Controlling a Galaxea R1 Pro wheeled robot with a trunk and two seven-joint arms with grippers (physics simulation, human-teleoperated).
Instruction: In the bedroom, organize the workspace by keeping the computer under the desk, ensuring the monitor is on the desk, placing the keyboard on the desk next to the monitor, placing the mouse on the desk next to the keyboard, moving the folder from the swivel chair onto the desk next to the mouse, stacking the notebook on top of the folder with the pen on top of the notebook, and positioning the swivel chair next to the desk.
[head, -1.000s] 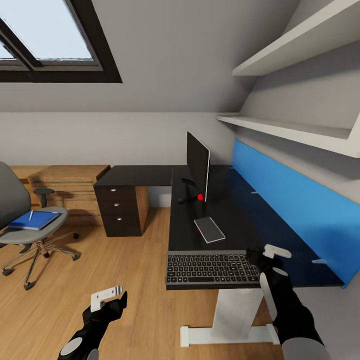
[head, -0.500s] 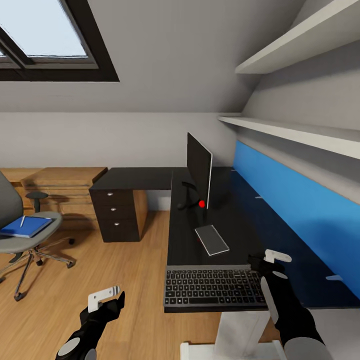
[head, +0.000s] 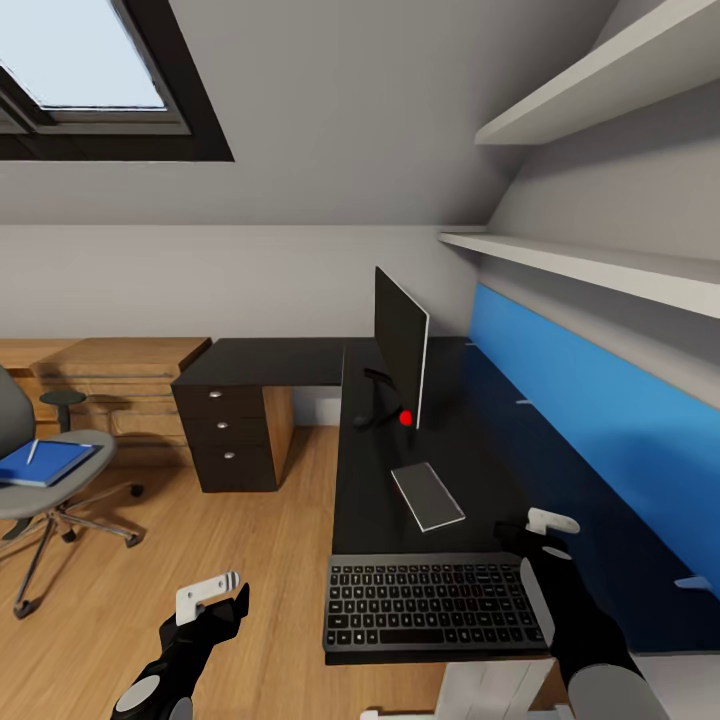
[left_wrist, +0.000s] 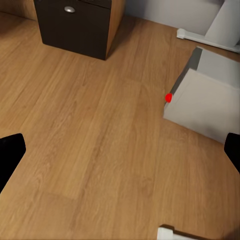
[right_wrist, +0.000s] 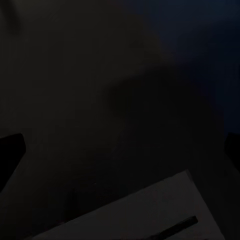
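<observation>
The black-topped desk (head: 280, 358) carries the monitor (head: 400, 345), seen edge-on, the dark grey notebook (head: 428, 496) and the keyboard (head: 435, 603) at its near end. At the far left stands the swivel chair (head: 70, 478), with the blue folder (head: 45, 465) and the pen (head: 33, 452) on its seat. My right gripper (head: 540, 532) (right_wrist: 120, 155) hovers open over the desk just past the keyboard's far right corner. My left gripper (head: 218, 598) (left_wrist: 120, 155) hangs open over the wood floor. The computer (left_wrist: 210, 100), a grey box with a red dot, sits on the floor. The mouse is out of view.
A black three-drawer unit (head: 235, 432) stands under the desk's far wing, with a low light-wood cabinet (head: 110, 385) left of it. A blue panel (head: 590, 420) backs the desk, and white shelves (head: 600, 265) hang above. The white desk foot (left_wrist: 205, 37) lies near the computer.
The whole view has shifted: the desk looms nearer and the chair has slid toward the left edge, so the camera moved forward. Both grippers keep their pose.
</observation>
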